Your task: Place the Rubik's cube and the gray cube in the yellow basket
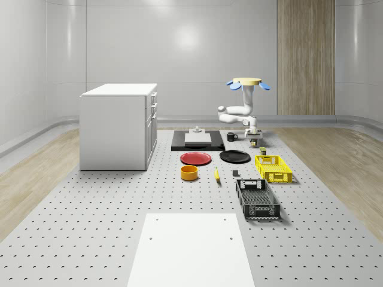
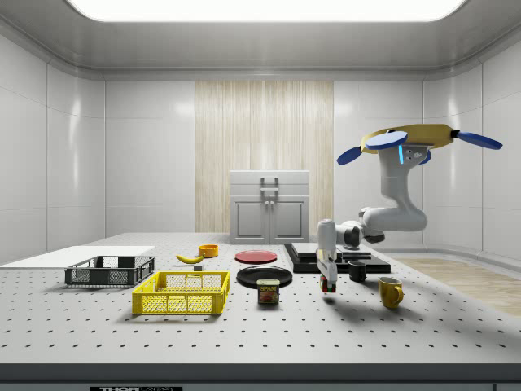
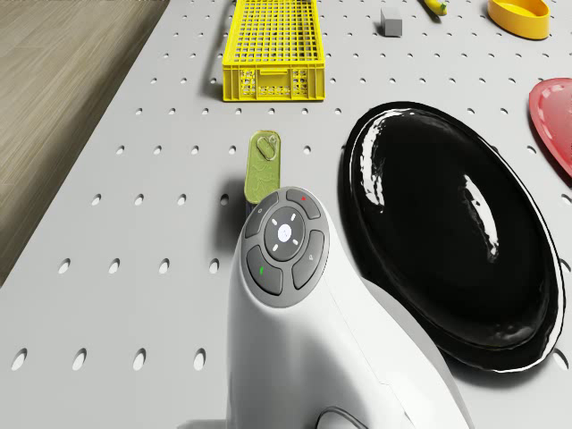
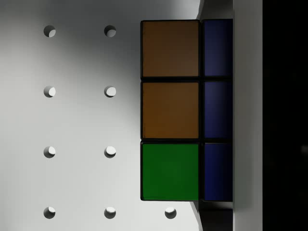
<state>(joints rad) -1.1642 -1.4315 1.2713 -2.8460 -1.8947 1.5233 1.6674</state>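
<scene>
gripper (image 2: 329, 284) is right down at the table, arm folded low, and the Rubik's cube (image 4: 171, 110) sits right up against it in the wrist view, orange and green squares facing the camera with a blue side next to them. Honestly can't tell whether the gripper is clamped on the cube or spread around it, the contact just isn't visible. Going in this low makes sense to me, since the cube is small and down at the perforated tabletop (image 4: 77, 120).

Just past the wrist there's a tin can (image 3: 262, 165) with a pull tab, and a glossy black plate (image 3: 447, 232) right beside the arm. The yellow basket (image 3: 273, 45) is further on beyond the can, and I don't see anything in it. The gray cube (image 3: 391, 21) sits near it on the table, well apart from the gripper.

The drone (image 2: 411, 138) hovers above the far end of the table, off to the side view's right, arm hanging down from it. I'd say this is the pick-up stage for cube one
</scene>
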